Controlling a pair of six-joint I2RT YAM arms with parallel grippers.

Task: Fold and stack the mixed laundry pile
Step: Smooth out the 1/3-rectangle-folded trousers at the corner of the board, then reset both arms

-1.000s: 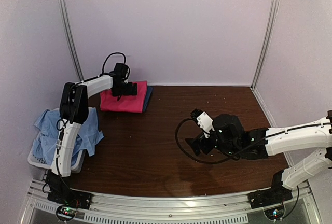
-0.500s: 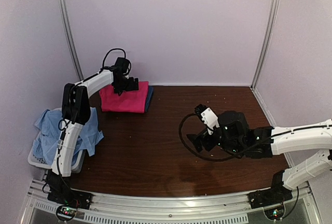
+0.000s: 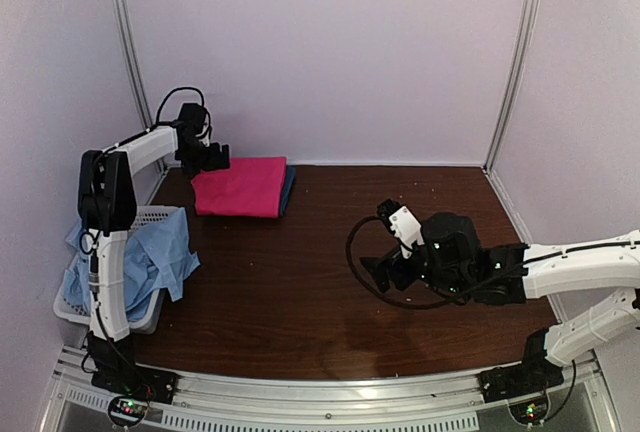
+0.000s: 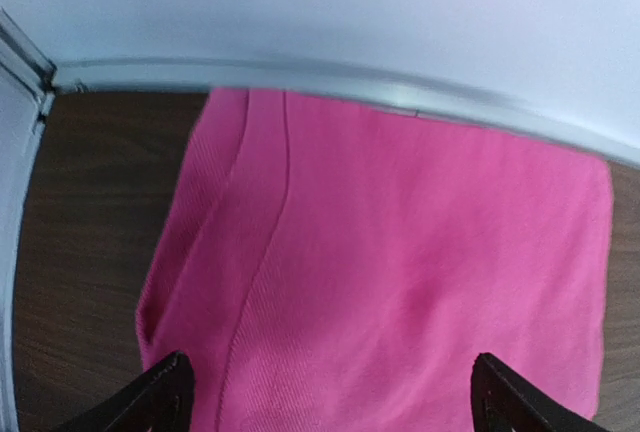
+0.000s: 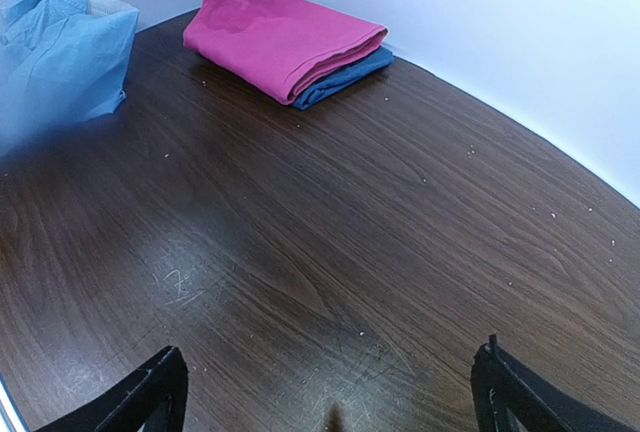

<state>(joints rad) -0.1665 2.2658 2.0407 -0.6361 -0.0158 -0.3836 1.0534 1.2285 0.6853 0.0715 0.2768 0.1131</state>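
At the far left a pale light-blue cloth (image 3: pixel 150 252) lies crumpled in a white slotted basket (image 3: pixel 68 314), spilling over its rim onto the dark wooden table (image 3: pixel 300 292). Behind it, in the far left corner by the back wall, a bright magenta-pink shirt (image 3: pixel 240 187) is folded into a neat rectangle and lies squarely on a folded dark blue T-shirt (image 3: pixel 288 184), of which only a strip shows along the right side. The left claw (image 4: pixel 330 400) is spread wide and holds nothing; it hangs at the pink shirt's left edge, seemingly just clear of the cloth. Right of centre, the right claw (image 5: pixel 330 397) gapes wide and empty above bare table, well apart from the stack
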